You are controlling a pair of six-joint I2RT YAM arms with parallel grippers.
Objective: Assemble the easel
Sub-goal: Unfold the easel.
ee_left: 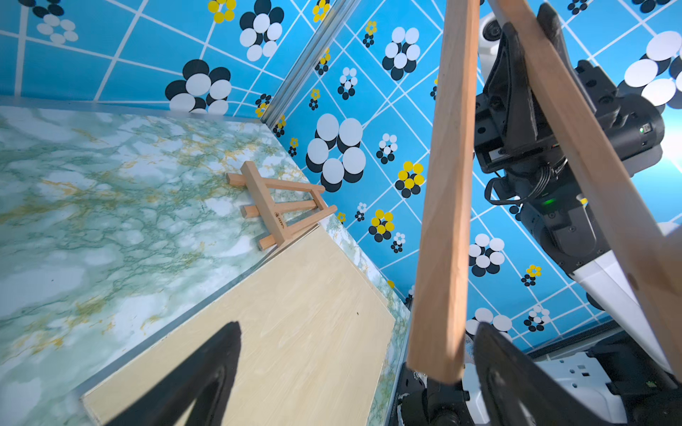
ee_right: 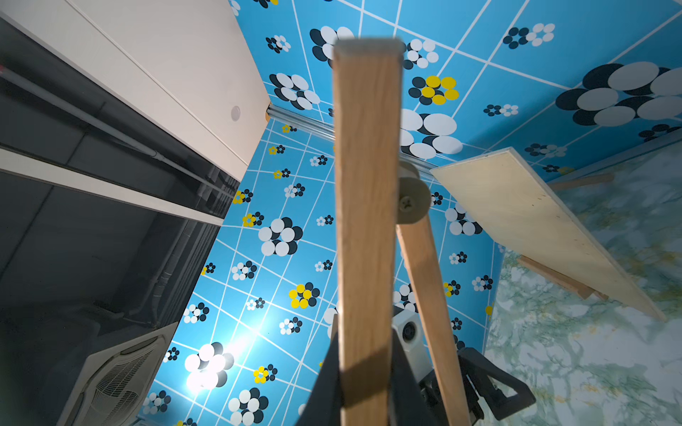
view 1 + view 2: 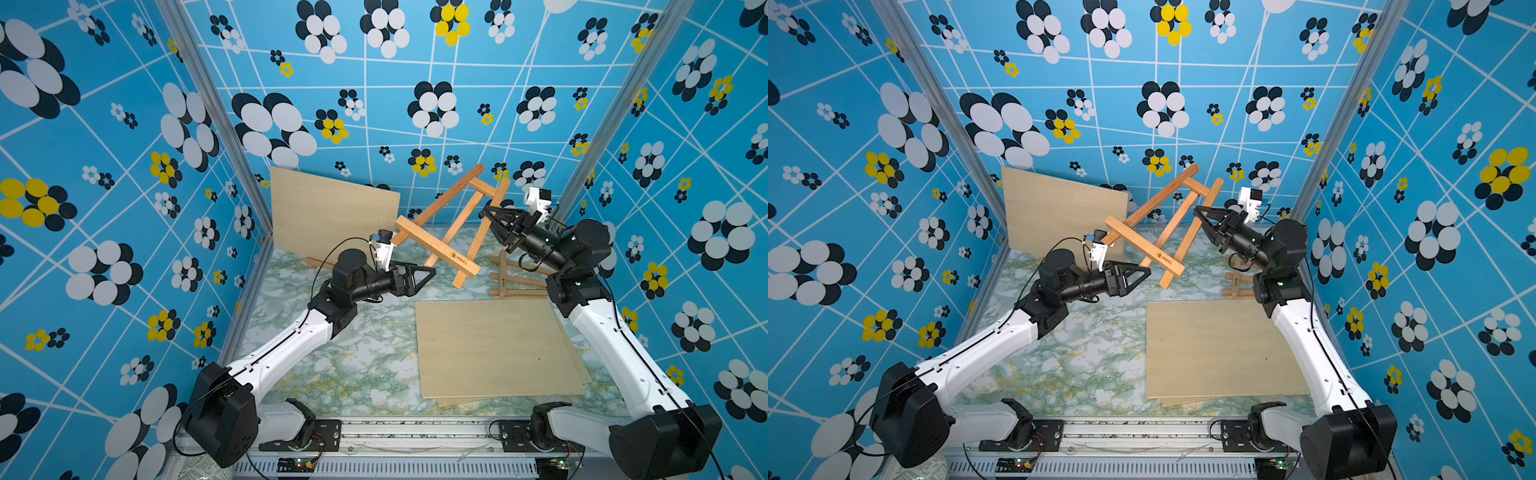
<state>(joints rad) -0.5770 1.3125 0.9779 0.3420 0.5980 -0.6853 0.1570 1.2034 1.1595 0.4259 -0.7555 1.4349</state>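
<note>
Nearest the lens: the left arm's black shoulder housing (image 3: 220, 419), its white links reaching in over the green-veined marble tabletop (image 3: 353, 365).
Left claw: the left gripper (image 3: 430, 274) has its jaws wide and holds nothing. The wrist view shows the foot of the easel's middle strut sitting between its fingers (image 1: 516, 369).
Easel: the tall light-brown wooden A-frame easel (image 3: 440, 249) hangs tilted in mid-air, over the table's far half.
Right claw: the right gripper (image 3: 487, 212) is pinched narrow on one outer leg, carrying the whole frame.
Step in hand: looks like unfolding that strut.
Next move: close on the foot and draw it away from the frame — right claw holding firm — then stand the easel down.
Look: square-section bars, a short top rung, and a broad ledge with a dark stamp.
</note>
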